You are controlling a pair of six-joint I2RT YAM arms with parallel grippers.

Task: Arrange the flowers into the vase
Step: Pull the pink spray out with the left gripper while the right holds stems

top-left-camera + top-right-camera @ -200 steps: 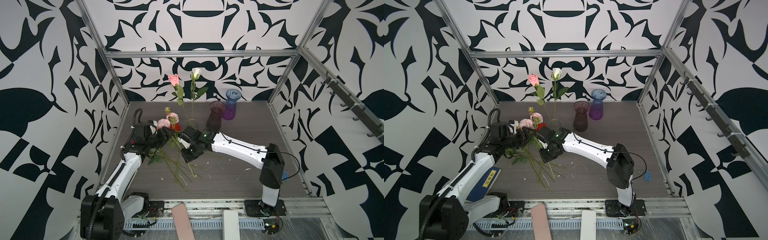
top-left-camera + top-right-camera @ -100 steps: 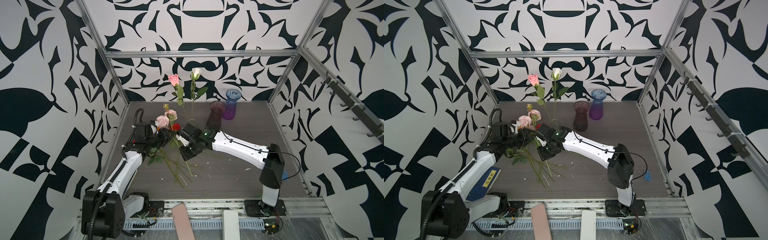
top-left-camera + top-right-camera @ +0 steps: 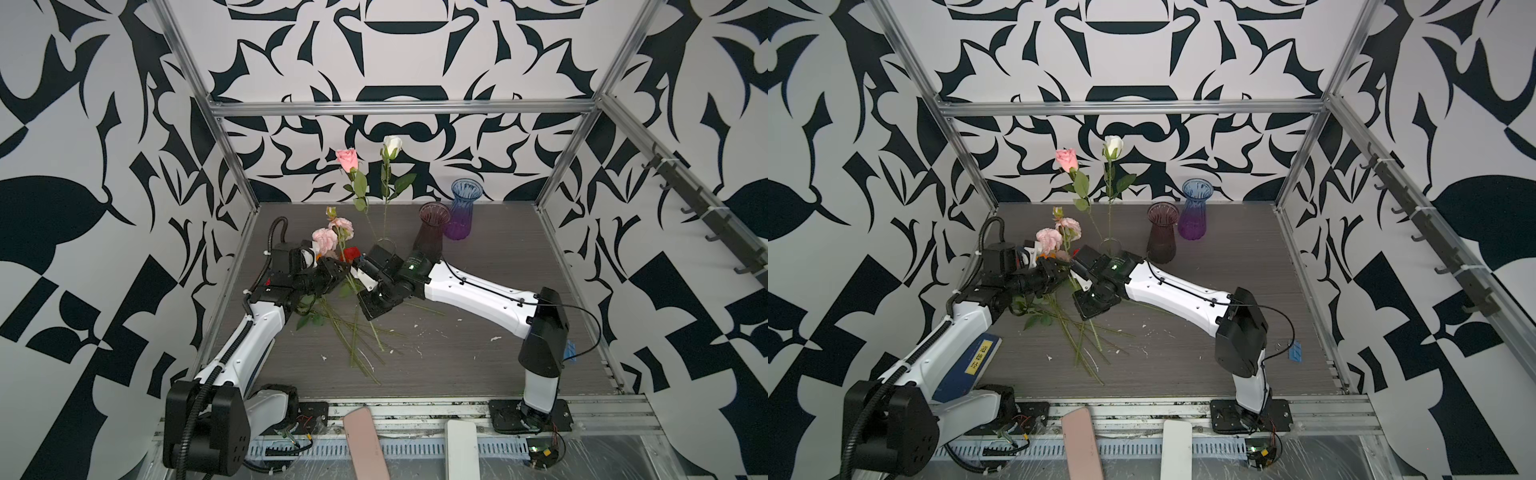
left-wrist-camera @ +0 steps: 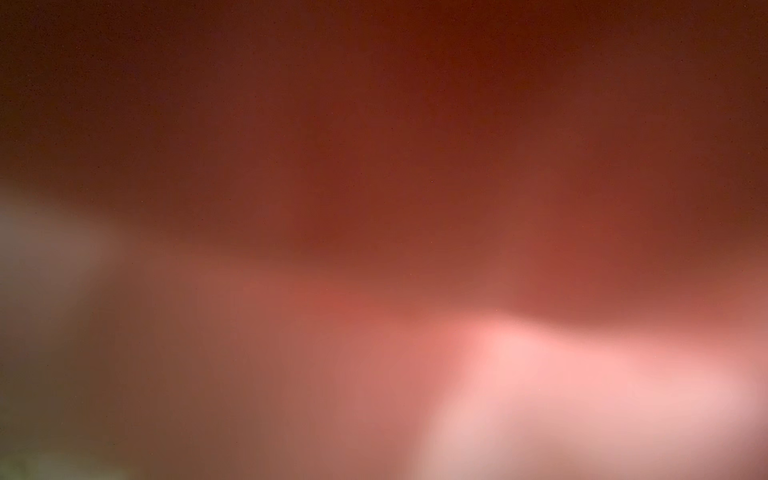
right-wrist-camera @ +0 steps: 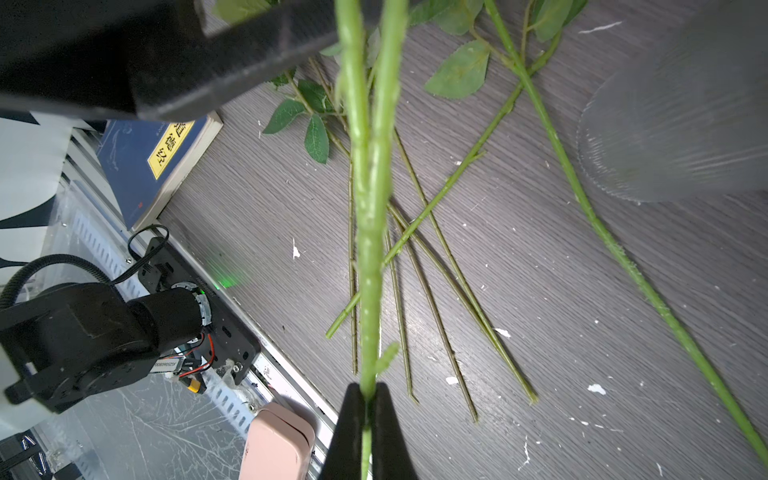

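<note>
Grey tabletop (image 5: 540, 291), flower stem (image 5: 370, 249) pinched in right gripper (image 5: 367, 399)

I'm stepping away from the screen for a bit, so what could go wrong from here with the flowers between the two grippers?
The right gripper is shut on a thin green stem; it may slip or twist when lifted. The left wrist view is only pink-red blur, so the left gripper works blind close to the pink blooms and could crush them. The clear vase stands just behind the right arm; a swing might topple it.
</note>
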